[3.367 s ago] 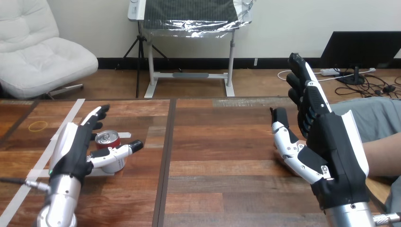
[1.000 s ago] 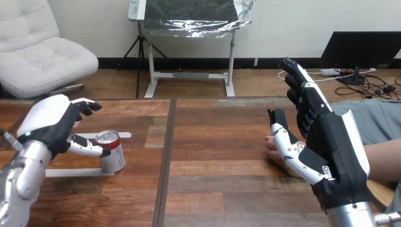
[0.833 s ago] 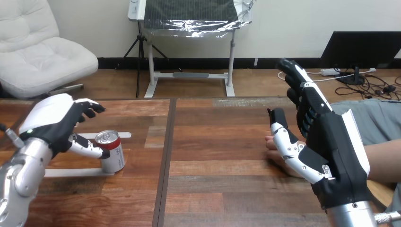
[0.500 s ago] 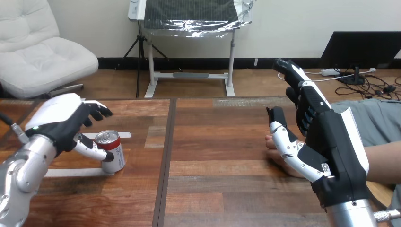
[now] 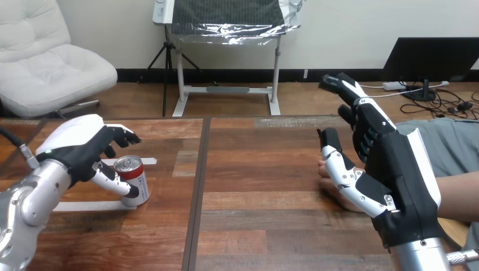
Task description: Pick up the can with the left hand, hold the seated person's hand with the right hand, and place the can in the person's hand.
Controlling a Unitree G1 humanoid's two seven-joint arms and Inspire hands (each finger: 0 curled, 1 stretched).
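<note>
A red-and-silver can [image 5: 134,180] stands upright on the wooden table [image 5: 260,169] at the left. My left hand [image 5: 76,147] arches over it from the left, open: the thumb lies along the can's near side and the fingers [image 5: 121,135] hover above and behind its top without closing round it. At the right my right hand [image 5: 395,169] stands on edge, open, fingers pointing up and thumb forward. The person's hand [image 5: 326,172] rests on the table just behind it, mostly hidden. I cannot tell if they touch. The person's forearm [image 5: 460,195] runs off to the right.
Pale tape strips lie on the table near the can, one [image 5: 85,206] in front of it and one [image 5: 149,161] behind it. A dark seam [image 5: 197,186] runs front to back between the can and the person's hand.
My left hand has swung right and forward over the can, its thumb sliding down the can's near side. The right hand's fingertips have tipped slightly left. The can has not moved.
</note>
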